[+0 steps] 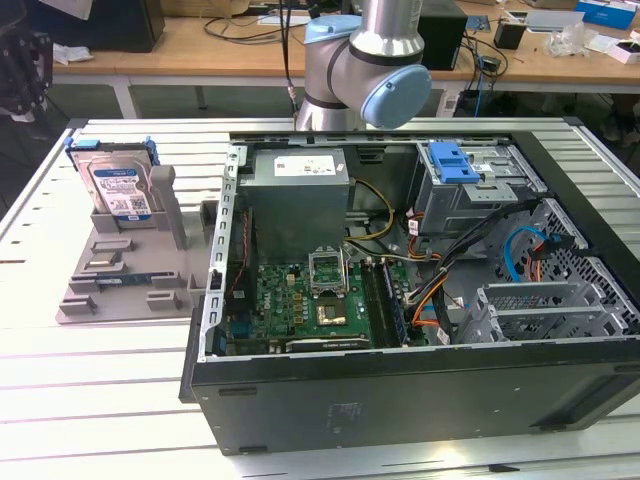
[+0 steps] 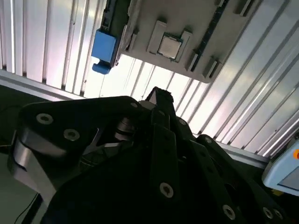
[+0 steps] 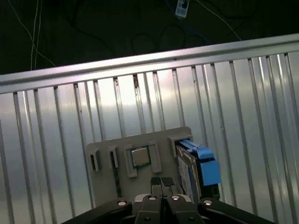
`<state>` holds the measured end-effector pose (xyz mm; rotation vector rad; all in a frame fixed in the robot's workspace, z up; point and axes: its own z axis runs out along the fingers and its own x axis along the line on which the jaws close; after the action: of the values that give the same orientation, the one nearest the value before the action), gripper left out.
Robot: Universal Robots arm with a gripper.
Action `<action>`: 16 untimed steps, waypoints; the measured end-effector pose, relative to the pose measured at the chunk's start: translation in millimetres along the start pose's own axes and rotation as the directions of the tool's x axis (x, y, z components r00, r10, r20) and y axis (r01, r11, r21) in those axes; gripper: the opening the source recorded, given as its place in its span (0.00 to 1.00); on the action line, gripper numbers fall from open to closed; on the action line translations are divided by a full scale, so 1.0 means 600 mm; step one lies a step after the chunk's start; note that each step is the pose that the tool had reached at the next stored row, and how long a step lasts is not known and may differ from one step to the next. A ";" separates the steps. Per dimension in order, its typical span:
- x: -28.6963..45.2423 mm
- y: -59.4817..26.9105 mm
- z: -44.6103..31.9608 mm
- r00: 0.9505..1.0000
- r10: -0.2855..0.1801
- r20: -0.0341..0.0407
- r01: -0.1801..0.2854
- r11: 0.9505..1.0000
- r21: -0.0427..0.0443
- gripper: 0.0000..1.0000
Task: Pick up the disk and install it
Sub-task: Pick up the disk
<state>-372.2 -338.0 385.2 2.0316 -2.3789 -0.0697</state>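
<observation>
Ribbed table (image 1: pixel 100 380) | disk (image 1: pixel 120 188) upright in grey holder (image 1: pixel 110 290) | tool (image 3: pixel 161 183) pressed together, base cropped

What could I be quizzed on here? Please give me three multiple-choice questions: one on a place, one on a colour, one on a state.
1. Where is the disk?
A. inside the computer
B. standing in the grey holder on the table
C. on the floor

2. What colour is the frame around the disk?
A. red
B. blue
C. yellow

3. How is the computer case?
A. open on top
B. closed
C. standing on end

Answers:
1 B: the disk stands upright in the holder, on the exterior view's left of the case.
2 B: blue plastic edges the silver drive.
3 A: the circuit board inside shows from above.
</observation>
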 end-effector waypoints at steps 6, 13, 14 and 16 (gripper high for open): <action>-0.042 0.001 0.001 1.000 0.017 -0.002 -0.017 1.000 0.001 0.11; -0.063 -0.003 0.002 1.000 -0.001 -0.003 0.001 1.000 0.001 0.11; -0.064 -0.003 0.003 1.000 -0.003 -0.003 0.003 1.000 0.001 0.11; -0.068 -0.004 0.003 1.000 -0.006 -0.003 0.006 1.000 0.001 0.11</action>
<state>-363.3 -298.1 384.1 2.0379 -2.3709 -0.0655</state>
